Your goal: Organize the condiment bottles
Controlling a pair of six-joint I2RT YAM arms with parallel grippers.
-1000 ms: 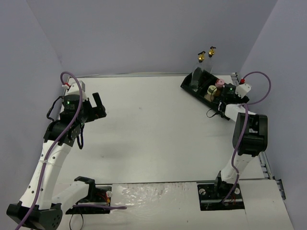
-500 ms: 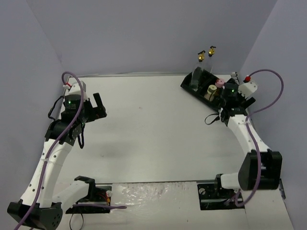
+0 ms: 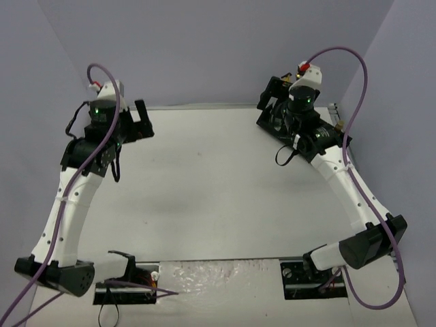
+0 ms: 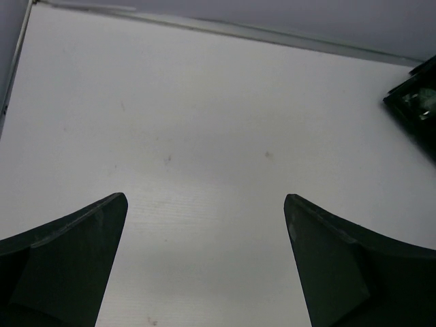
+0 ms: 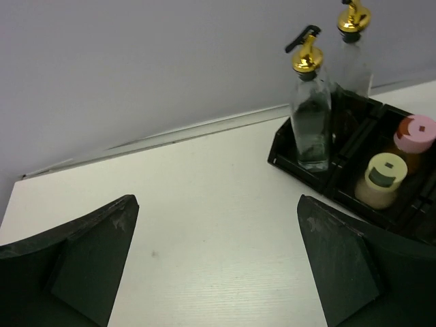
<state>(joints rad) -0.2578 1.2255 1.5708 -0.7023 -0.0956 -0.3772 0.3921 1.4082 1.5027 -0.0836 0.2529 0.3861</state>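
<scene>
In the right wrist view, two tall clear glass bottles with gold-black spouts [image 5: 312, 122] [image 5: 355, 54] stand upright in the black tray [image 5: 286, 153]. A pink-capped bottle [image 5: 415, 134] and a cream-capped bottle [image 5: 385, 177] stand in compartments beside them. The pink-capped bottle is amber. My right gripper [image 5: 216, 199] is open and empty, raised above the table to the left of the tray; in the top view it [image 3: 272, 92] hovers over the tray [image 3: 266, 121] and hides the bottles. My left gripper [image 3: 139, 117] is open and empty at the back left, high above the table [image 4: 206, 197].
The tray sits at the back right corner, close to the purple back wall [image 3: 204, 48] and right wall. Its corner shows in the left wrist view [image 4: 415, 102]. Purple cables loop over both arms. The white table [image 3: 204, 184] lies between the arms.
My right arm has swung from the tray's right side up and back, and now sits over the tray, hiding the bottles. My left arm has risen and moved toward the back wall.
</scene>
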